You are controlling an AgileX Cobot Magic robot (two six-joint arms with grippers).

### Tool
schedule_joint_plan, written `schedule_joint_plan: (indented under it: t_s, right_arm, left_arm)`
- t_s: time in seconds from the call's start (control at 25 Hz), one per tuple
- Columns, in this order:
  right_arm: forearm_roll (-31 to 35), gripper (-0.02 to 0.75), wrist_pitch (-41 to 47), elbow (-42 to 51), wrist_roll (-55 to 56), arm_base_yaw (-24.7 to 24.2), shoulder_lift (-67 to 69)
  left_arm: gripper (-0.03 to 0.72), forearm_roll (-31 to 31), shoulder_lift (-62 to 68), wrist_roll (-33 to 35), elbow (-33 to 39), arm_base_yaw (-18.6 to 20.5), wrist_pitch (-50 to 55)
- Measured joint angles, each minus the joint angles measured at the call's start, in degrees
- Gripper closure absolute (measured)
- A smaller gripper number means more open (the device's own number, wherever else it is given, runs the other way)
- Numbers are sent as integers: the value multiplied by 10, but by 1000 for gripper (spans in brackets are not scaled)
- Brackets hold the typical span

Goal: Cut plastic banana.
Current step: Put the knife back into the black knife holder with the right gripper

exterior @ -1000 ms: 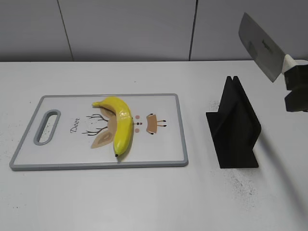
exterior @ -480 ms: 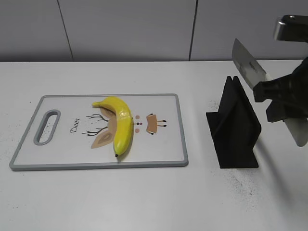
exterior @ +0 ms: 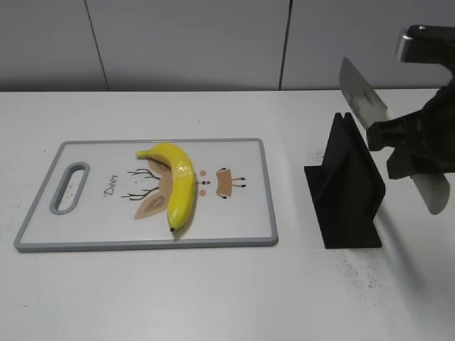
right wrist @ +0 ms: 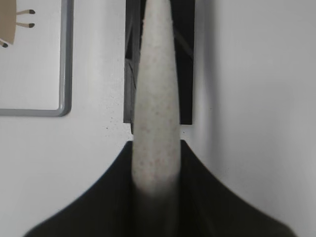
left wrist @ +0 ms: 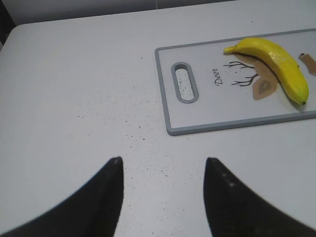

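A yellow plastic banana [exterior: 178, 186] lies on a white cutting board [exterior: 267, 192] with a grey rim and a deer drawing, left of centre. It also shows in the left wrist view [left wrist: 276, 66] on the board [left wrist: 165, 89]. My right gripper [exterior: 416, 145] is shut on a knife [exterior: 361, 98] with a grey blade and a cream speckled handle [right wrist: 155, 94]. It holds the knife in the air, just right of and above the black stand. My left gripper [left wrist: 163, 165] is open and empty over bare table, left of the board. It is outside the exterior view.
A black slotted knife stand [exterior: 348, 185] stands on the table right of the board, directly beyond the knife handle in the right wrist view [right wrist: 185, 59]. The white table has fine dark specks. A grey wall runs behind.
My right gripper has come in from the far right edge and down with the knife, turning it. It now hangs beside the stand. The banana, board and stand have not moved.
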Motion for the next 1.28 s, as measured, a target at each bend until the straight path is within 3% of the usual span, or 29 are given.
schedule_joint_plan:
  t_s: [0.64,0.72,0.88,0.92,1.04,1.28]
  right_arm:
    - [4,570,-6,0,-1,0,62]
    - [4,475,-6,0,-2,0,62]
    - [4,166,-9,-1,-7,0,55]
    - [4,127,-10,-1,-8,0,51]
    - [-1,97,-12,-11,-25,0,28]
    - [-5,139,-18,-43,-126,0,-71]
  left_arm:
    - [189,0,0,0,0,0,0]
    - [189,0,0,0,0,0,0]
    - [189,0,0,0,0,0,0]
    - [189,0,0,0,0,0,0]
    - [189,0,0,0,0,0,0]
    - [189,0,0,0,0,0,0]
